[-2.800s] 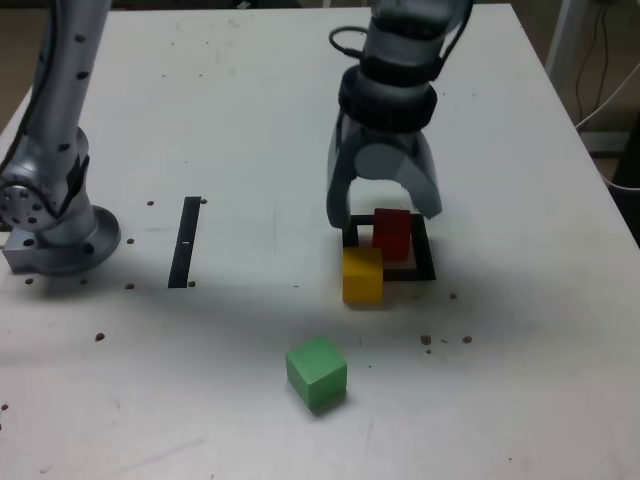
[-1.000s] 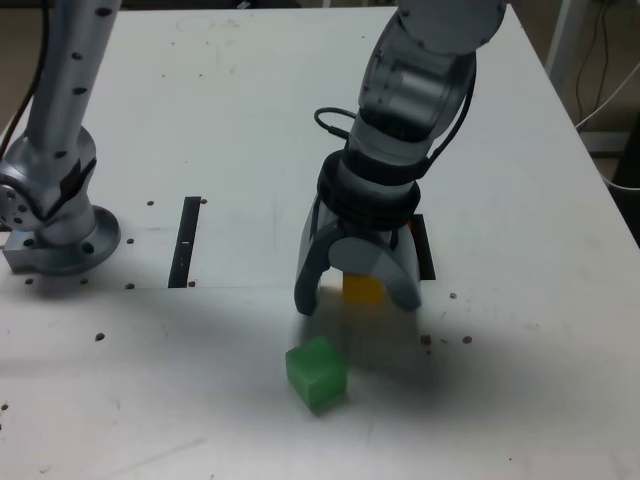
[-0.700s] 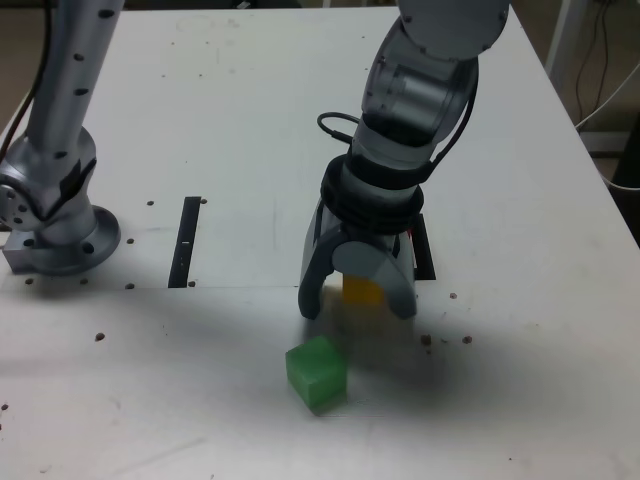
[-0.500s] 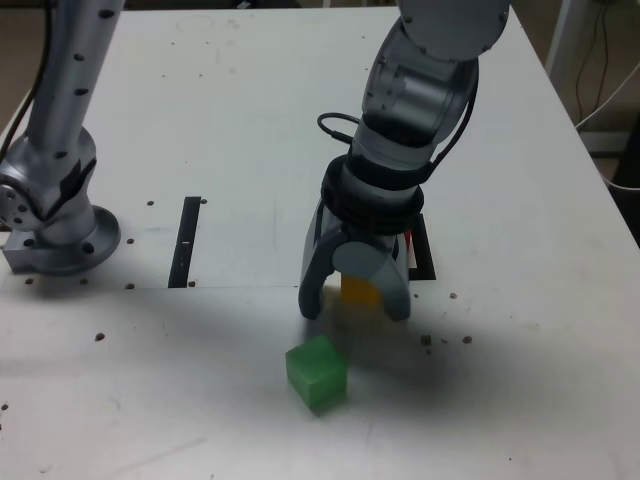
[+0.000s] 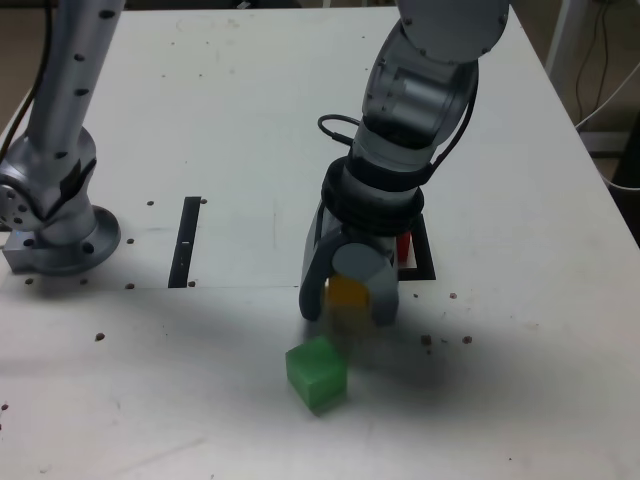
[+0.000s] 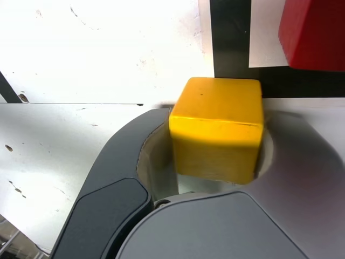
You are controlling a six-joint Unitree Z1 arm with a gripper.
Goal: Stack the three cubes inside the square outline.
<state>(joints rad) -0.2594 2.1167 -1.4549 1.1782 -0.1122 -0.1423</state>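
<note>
Yellow cube (image 5: pixel 347 291) at centre between the claw's (image 5: pixel 347 312) fingers, which look closed around it, pinching it; red cube (image 5: pixel 403 248) just above right, in the black square (image 5: pixel 424 262); green cube (image 5: pixel 317 373) lower centre, on the table (image 5: pixel 200 400).

The white, speckled tabletop (image 5: pixel 240 110) runs beneath the gripper (image 5: pixel 348 308). Between its fingers sits the yellow cube (image 5: pixel 347 291), probably on the surface, though its base is hard to see. Just beyond, partly hidden, lie the black square outline (image 5: pixel 424 262) and, within it, the red cube (image 5: pixel 404 248). The green cube (image 5: pixel 317 373) rests near the fingertips, camera side; a black strip (image 5: pixel 185 242) lies well off to the exterior view's left.
</note>
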